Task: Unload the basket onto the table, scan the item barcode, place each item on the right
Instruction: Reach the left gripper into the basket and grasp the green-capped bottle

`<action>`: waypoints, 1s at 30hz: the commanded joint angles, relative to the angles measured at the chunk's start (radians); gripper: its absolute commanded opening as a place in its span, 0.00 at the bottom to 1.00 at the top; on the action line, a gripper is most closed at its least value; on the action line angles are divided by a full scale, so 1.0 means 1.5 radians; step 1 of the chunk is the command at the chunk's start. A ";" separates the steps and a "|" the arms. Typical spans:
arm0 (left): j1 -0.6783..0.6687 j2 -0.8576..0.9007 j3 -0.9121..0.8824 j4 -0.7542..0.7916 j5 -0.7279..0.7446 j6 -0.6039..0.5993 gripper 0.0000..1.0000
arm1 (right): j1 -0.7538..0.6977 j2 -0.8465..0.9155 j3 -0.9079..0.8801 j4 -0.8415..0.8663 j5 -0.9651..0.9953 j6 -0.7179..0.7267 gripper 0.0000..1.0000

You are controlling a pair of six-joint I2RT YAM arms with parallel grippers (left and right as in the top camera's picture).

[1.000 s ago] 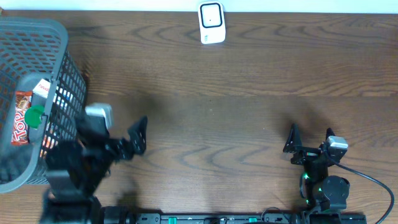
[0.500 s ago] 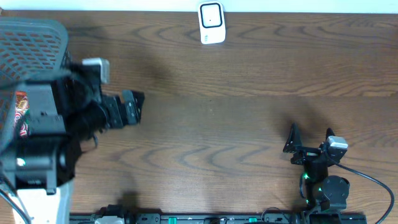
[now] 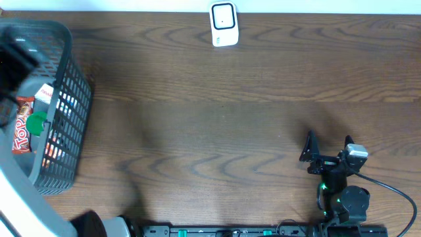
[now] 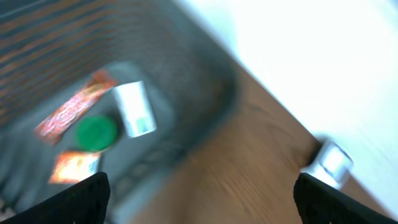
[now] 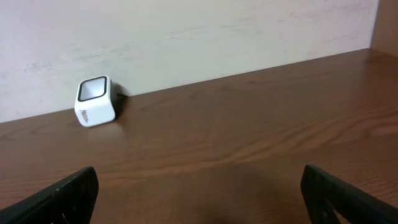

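The white barcode scanner (image 3: pixel 223 24) stands at the table's far edge; it also shows in the right wrist view as a scanner (image 5: pixel 96 101) and, blurred, in the left wrist view as a scanner (image 4: pixel 333 160). The items lie in the grey basket (image 3: pixel 69 112): a red snack wrapper (image 4: pixel 74 106), a green lid (image 4: pixel 96 132), a white packet (image 4: pixel 134 109) and an orange packet (image 4: pixel 74 167). No barcode shows. My left gripper (image 4: pixel 205 205) hangs open and empty above the basket. My right gripper (image 3: pixel 327 148) rests open and empty at the near right.
The basket (image 4: pixel 205 87) fills the table's left end, its mesh wall rising above the wood. My left arm (image 3: pixel 20 197) is a blur along the left edge. A black cable (image 3: pixel 395 191) runs from the camera on the right gripper.
My left arm has swung from in front of the basket up and to the left over it, and is now mostly out of the overhead view. The right arm has not moved.
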 commanded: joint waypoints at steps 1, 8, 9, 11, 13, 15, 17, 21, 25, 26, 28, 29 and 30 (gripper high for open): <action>0.087 0.064 0.007 -0.019 -0.028 -0.100 0.95 | 0.006 -0.003 -0.001 -0.002 0.006 0.007 0.99; 0.146 0.154 0.002 -0.040 -0.041 -0.107 0.95 | 0.006 -0.003 -0.001 -0.002 0.006 0.007 0.99; 0.146 0.166 0.001 -0.047 -0.059 -0.107 0.95 | 0.006 -0.003 -0.001 -0.002 0.006 0.007 0.99; 0.145 0.188 0.000 -0.057 -0.094 -0.107 0.95 | 0.006 -0.003 -0.001 -0.002 0.006 0.007 0.99; 0.145 0.207 -0.004 -0.064 -0.112 -0.103 0.95 | 0.006 -0.003 -0.001 -0.002 0.006 0.007 0.99; 0.145 0.223 -0.008 -0.067 -0.115 -0.102 0.95 | 0.006 -0.003 -0.001 -0.002 0.006 0.007 0.99; 0.145 0.240 -0.013 -0.069 -0.115 -0.100 0.95 | 0.006 -0.003 -0.001 -0.002 0.006 0.007 0.99; 0.145 0.276 -0.030 -0.066 -0.115 -0.092 0.95 | 0.006 -0.003 -0.001 -0.002 0.006 0.007 0.99; 0.145 0.315 -0.058 -0.051 -0.115 -0.090 0.95 | 0.006 -0.003 -0.001 -0.002 0.006 0.007 0.99; 0.145 0.326 -0.066 -0.048 -0.115 -0.087 0.95 | 0.006 -0.003 -0.001 -0.002 0.006 0.007 0.99; 0.145 0.343 -0.083 -0.043 -0.115 -0.084 0.95 | 0.006 -0.003 -0.001 -0.002 0.006 0.007 0.99; 0.145 0.350 -0.093 -0.038 -0.115 -0.084 0.95 | 0.006 -0.003 -0.001 -0.002 0.006 0.007 0.99; 0.145 0.356 -0.105 -0.030 -0.115 -0.084 0.95 | 0.006 -0.003 -0.001 -0.002 0.006 0.007 0.99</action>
